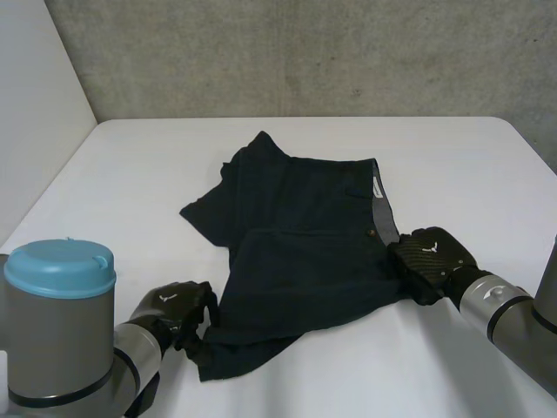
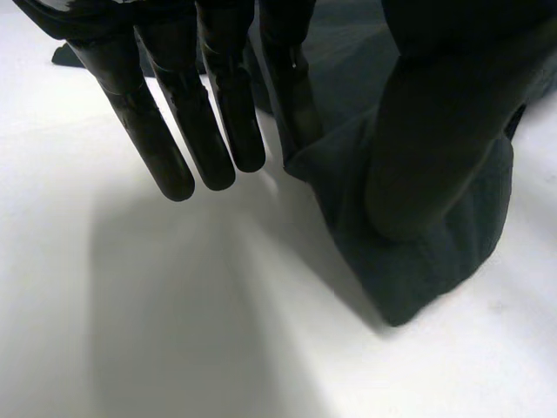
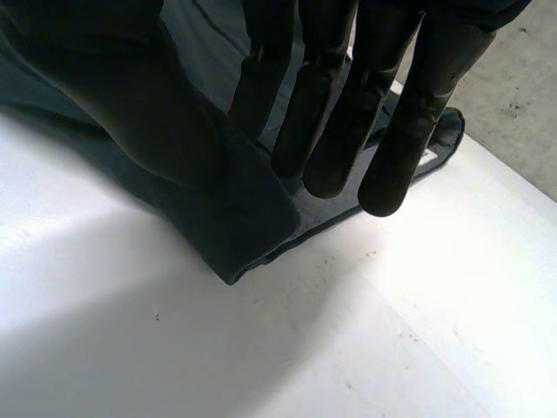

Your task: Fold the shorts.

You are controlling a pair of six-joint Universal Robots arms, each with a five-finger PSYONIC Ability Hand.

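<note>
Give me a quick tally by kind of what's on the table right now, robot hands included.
Shorts: 1
Robot hands: 2, the left hand open at a near corner of the shorts, the right hand pinching them at the waistband end
Total: 3

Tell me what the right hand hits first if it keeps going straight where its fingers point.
The shorts. The right hand pinches their waistband corner, its fingers aimed across the cloth, so it would likely push into the fabric first. How high it rides above the table is unclear.
</note>
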